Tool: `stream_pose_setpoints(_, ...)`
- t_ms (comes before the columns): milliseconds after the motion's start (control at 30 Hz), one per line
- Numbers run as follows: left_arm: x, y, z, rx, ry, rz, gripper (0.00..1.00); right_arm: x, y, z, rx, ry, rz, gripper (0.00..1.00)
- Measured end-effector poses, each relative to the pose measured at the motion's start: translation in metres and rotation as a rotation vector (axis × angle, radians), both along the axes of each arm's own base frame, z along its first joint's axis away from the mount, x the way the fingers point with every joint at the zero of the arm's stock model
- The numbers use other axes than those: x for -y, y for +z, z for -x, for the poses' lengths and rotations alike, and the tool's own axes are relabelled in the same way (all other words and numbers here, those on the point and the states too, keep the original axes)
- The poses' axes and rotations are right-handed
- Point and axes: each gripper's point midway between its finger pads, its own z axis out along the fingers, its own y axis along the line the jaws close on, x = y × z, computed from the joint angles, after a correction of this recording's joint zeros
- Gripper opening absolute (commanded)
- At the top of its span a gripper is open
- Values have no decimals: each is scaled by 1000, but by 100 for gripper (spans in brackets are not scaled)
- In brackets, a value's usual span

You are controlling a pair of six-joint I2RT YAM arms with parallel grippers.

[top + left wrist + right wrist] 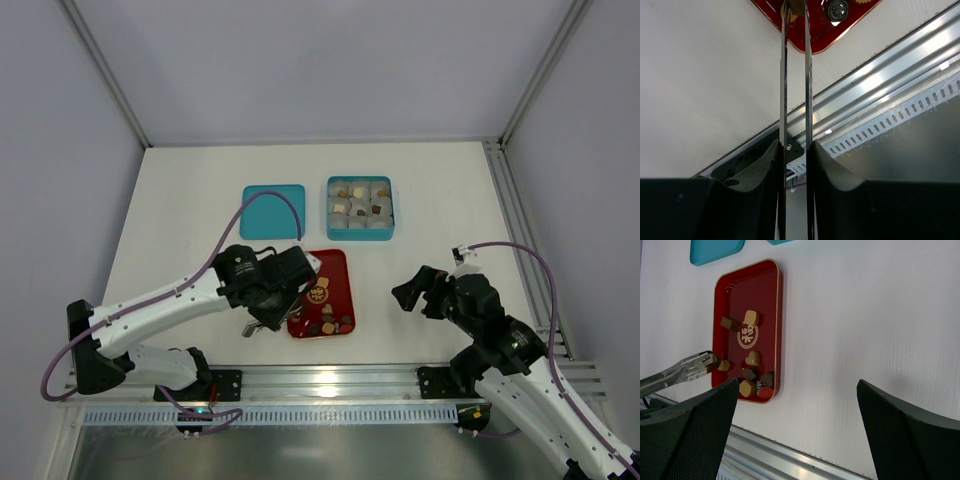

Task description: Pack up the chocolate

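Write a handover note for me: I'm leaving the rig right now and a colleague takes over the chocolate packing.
Left gripper: shut on the tongs, tips at a dark piece by the red tray's edge; whether it is pinched is unclear.
Right gripper: open, empty, hovering right of the tray.
Chocolates: about nine loose in the tray; the blue box sits behind it, lid off to its left.
Done: several pieces are in the box.
Left: move the tray's pieces into the box, then probably put the lid on.
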Motion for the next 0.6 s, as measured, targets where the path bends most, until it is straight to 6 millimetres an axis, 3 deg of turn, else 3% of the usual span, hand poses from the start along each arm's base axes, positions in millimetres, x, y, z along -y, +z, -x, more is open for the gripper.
stream_pose_setpoints(400, 17, 54, -28, 154, 33, 109, 15, 0, 0, 0, 0, 0, 2, 100)
stream_pose_setpoints(600, 37, 76, -62, 225, 69, 157, 15, 0, 0, 0, -1, 0, 3, 100)
